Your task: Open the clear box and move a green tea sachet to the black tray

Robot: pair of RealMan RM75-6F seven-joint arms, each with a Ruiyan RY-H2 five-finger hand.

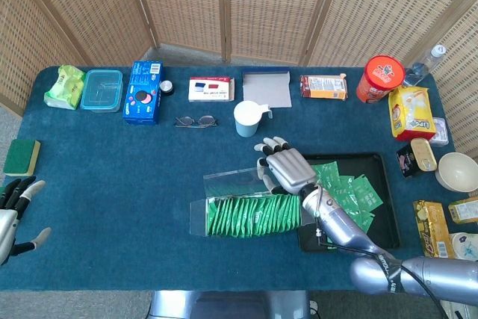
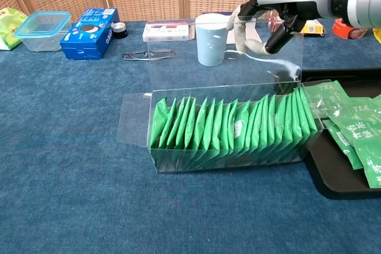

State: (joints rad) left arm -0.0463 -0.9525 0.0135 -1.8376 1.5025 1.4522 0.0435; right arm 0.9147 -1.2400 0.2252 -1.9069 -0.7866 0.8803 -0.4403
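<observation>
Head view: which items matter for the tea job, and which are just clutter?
In play: clear plastic box of green tea sachets, its raised lid, flat black tray, right robot hand.

Lying about: pale blue cup, folded glasses, blue biscuit box, red round tub.

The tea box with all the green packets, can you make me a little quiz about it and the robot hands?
1. True or false: the clear box is full of green tea sachets standing in a row.
2. Which hand touches the box's raised lid? A) left hand B) right hand C) both
3. Fill in: the box's right end sits against the black ____.

Key
1. True.
2. B. The left hand rests open at the table edge, holding nothing.
3. Tray; loose sachets already lie on it.
</observation>
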